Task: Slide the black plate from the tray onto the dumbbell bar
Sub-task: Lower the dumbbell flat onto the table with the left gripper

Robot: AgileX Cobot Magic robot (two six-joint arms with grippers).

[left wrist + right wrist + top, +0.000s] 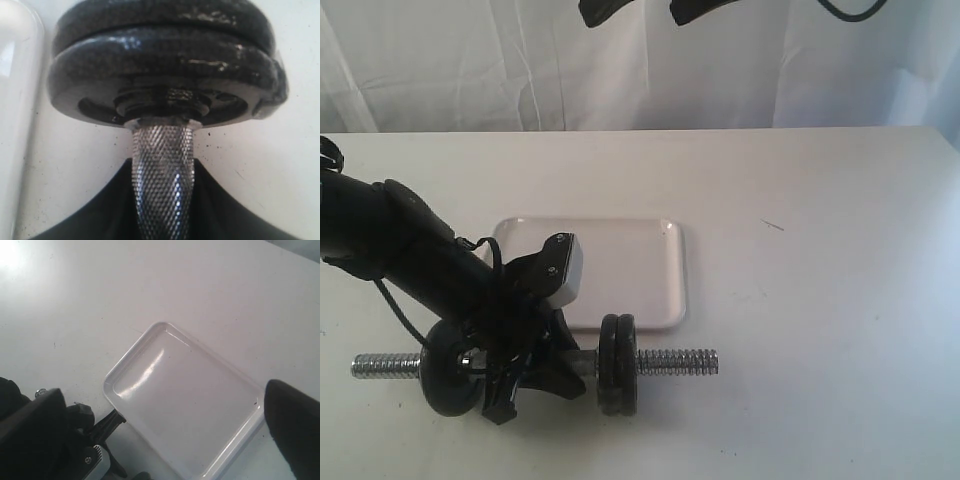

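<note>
**Black plates** (pixel 617 365): a pair, stood on edge and pressed face to face, threaded on the dumbbell bar (pixel 675 361) right of its middle. In the left wrist view the raised ring of the nearer plate is seen around the knurled shaft. Which of the two is the task's own cannot be told. A third plate (pixel 442 378) is carried on the left part of the bar, partly hidden behind the arm.

**Dumbbell bar:** laid left to right on the near part of the table (pixel 840 300), with a threaded end left bare at each side.

**Tray** (pixel 640 270): white and shallow, set flat on the table just beyond the bar, with its left part covered by the arm.

**Left arm** (pixel 400 240): reached in from the left edge and slanted down toward the near right, with the wrist lowered over the middle of the bar.

**Left gripper** (pixel 548 372): closed onto the knurled middle, between the third plate and the pair. Its fingers (pixel 100 215) are seen pressed against the shaft on both sides.

**Right gripper** (pixel 645 12): held high over the far side, with only the fingertips seen at the top edge of the exterior view. The fingertips are spread well apart and touch no object.
</note>
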